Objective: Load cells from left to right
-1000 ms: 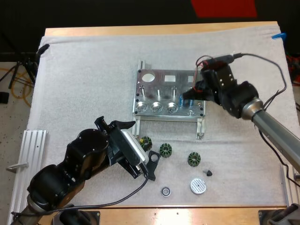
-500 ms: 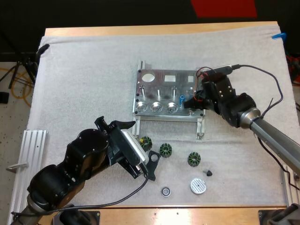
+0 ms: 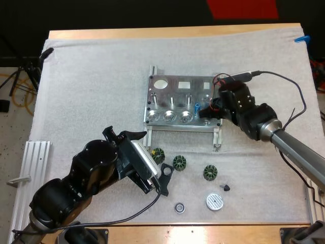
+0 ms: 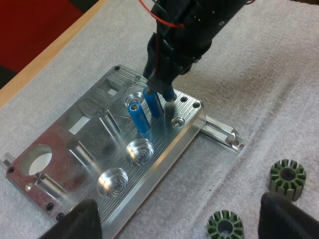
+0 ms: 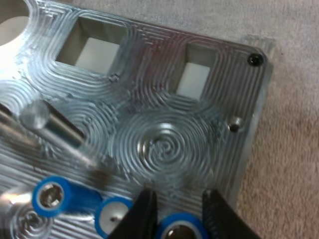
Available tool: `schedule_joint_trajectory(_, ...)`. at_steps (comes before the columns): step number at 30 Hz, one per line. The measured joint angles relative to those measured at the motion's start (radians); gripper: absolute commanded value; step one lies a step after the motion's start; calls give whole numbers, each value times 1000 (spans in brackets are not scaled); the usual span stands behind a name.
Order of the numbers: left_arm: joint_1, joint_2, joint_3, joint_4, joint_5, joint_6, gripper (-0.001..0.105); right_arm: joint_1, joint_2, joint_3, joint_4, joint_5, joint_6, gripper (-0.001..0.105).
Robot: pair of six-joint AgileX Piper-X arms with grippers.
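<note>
The metal fixture (image 3: pixel 175 89) lies mid-mat. My right gripper (image 3: pixel 206 108) is down at its right front corner, shut on a blue cell (image 5: pixel 179 232) squeezed between the two fingers. Two more blue cells (image 5: pixel 50 195) (image 5: pixel 112 217) stand right beside it. From the left wrist view, the right gripper (image 4: pixel 162 90) holds its cell (image 4: pixel 154 102) upright on the plate, next to a standing cell (image 4: pixel 139 117). Two round sockets (image 4: pixel 139 149) (image 4: pixel 112 181) further left are bare. My left gripper (image 3: pixel 150 155) hovers open in front of the fixture, holding nothing.
Three green-black stator rings (image 3: pixel 158 154) (image 3: pixel 179 162) (image 3: pixel 210 172) lie in front of the fixture. Near them are a small black cone (image 3: pixel 226 187), a silver cap (image 3: pixel 215 202) and a small bearing (image 3: pixel 179 207). An aluminium rail (image 3: pixel 30 173) lies at the mat's left edge.
My right gripper came down and slightly right with its blue cell onto the fixture's right front corner, then held almost still. The left arm has not moved.
</note>
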Motion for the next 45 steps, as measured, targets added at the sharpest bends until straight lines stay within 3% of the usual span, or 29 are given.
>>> schedule_joint_trajectory(10,0,0,0,0,0,0,65,0,0,34,-54,0,8,0)
schedule_joint_trajectory(45,0,0,0,0,0,0,65,-1,17,34,-35,5,45,0)
